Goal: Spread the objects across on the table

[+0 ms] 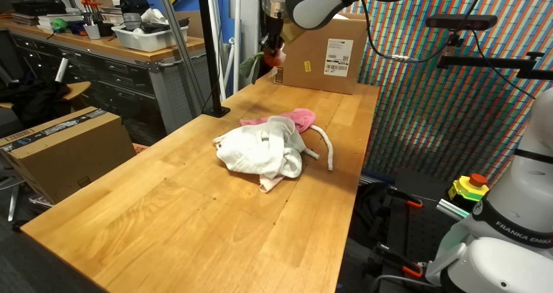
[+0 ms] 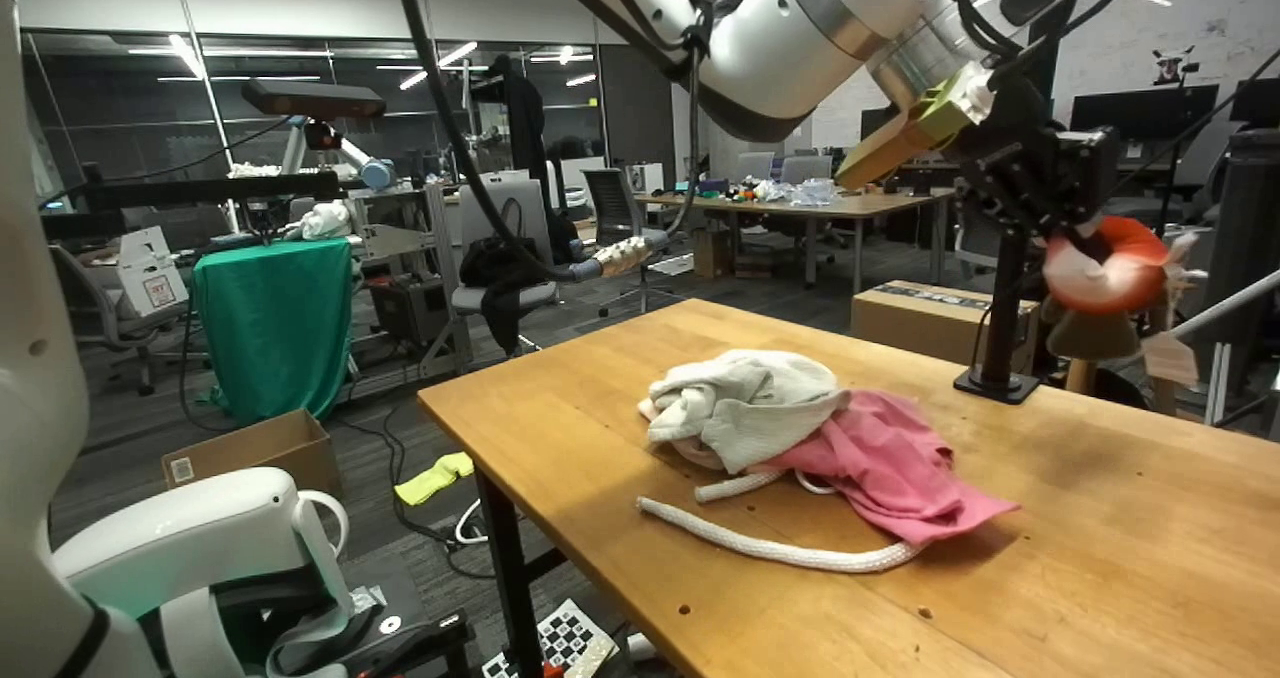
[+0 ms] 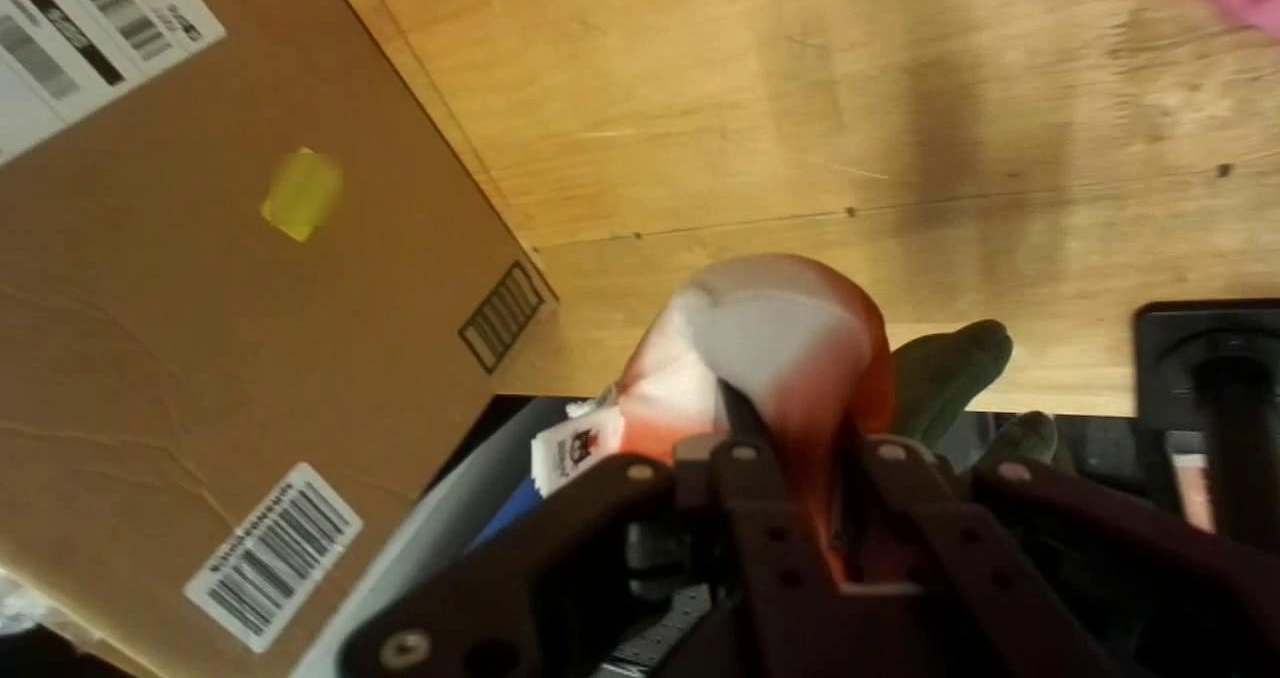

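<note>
Orange and white, the soft toy (image 2: 1125,278) is pinched in my gripper (image 3: 795,428), whose fingers are closed on it, well up off the table (image 1: 181,224). In the wrist view it crosses the line of the table's edge, near the cardboard box (image 1: 298,59) standing at the end of the top. A white tag (image 3: 575,450) sticks out from one side, and green flaps (image 3: 948,373) show just beside it; I can't tell whether they're part of it. About mid-table, well apart from the gripper, I see an off-white cloth (image 2: 750,408) lying bunched up, with a pink cloth (image 2: 890,468) spreading from under it and a bit of peach cloth (image 1: 268,183) poking out on another side. A white rope (image 2: 790,555) curves from beneath the pink cloth across the wood, and a shorter white end (image 2: 738,486) lies near it; whether they're one piece I can't make out. A black post (image 1: 210,46) stands at the table's edge.
</note>
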